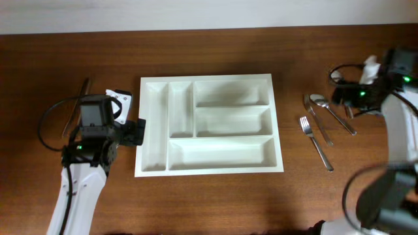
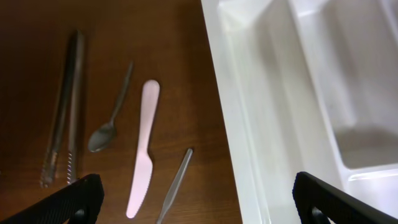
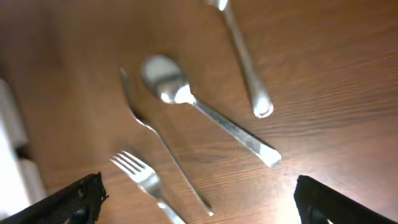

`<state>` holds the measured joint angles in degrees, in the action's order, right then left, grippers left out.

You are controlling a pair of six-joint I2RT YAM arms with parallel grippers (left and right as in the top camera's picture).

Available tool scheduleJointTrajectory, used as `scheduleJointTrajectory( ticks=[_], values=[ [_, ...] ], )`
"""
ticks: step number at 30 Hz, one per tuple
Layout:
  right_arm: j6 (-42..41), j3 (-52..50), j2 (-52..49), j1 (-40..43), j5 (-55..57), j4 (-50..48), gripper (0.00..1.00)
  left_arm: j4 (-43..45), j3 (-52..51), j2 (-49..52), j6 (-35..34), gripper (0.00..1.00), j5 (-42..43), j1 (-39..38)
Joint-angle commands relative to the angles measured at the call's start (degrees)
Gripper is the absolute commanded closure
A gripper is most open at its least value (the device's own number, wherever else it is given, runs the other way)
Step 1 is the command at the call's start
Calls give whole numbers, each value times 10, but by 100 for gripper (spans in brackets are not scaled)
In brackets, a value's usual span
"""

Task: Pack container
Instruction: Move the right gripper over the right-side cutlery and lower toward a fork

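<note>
Obs.: the white plastic compartment tray (image 1: 222,153) sits mid-table with every compartment bare. By my reading, packing has not begun.

Right gripper (image 3: 199,211): jaws spread wide, nothing between them. Left gripper (image 2: 205,205): likewise wide and unloaded.

Loose cutlery lies off both ends of the tray. The right arm is nearer the steel tablespoon (image 3: 205,115). From overhead, the spoon lies close by at that gripper's 9 o'clock, with the tray beyond it the same way. The spoon's long axis runs about 11 to 5 o'clock on the table, bowl toward 11, roughly parallel to the steel dinner fork (image 1: 316,143) beside it.

Judgement: the fingers must close across that axis, so wrist yaw matters.

The left arm hovers by the pale pink plastic knife (image 2: 143,149); in its wrist view the tray lies at 3 o'clock.
</note>
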<state>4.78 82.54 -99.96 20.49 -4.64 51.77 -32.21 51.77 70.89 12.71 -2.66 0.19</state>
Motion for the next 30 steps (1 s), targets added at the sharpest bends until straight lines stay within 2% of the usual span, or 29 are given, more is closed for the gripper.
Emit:
scheduleJointTrajectory(
  ticks=[1, 7, 9, 11, 14, 25, 30],
  values=[
    [86, 6, -50, -13, 9, -2, 8, -5, 10, 19, 11, 1, -8, 3],
    [127, 6, -90, -15, 7, -7, 21, -15, 10, 35, 11, 1, -8, 3],
    [174, 6, -102, -23, -35, -8, 30, -15, 10, 37, 11, 1, -8, 3],
    [193, 6, -115, -35, -29, -20, 36, -15, 10, 37, 11, 1, -8, 3],
    [194, 6, -133, -52, 19, -26, 37, -15, 10, 37, 11, 1, -8, 3],
    [193, 4, -172, -70, 66, -25, 36, -15, 10, 37, 11, 1, -8, 3],
    [187, 3, -194, -71, 63, -25, 42, -15, 10, 37, 11, 1, -8, 3]
  ],
)
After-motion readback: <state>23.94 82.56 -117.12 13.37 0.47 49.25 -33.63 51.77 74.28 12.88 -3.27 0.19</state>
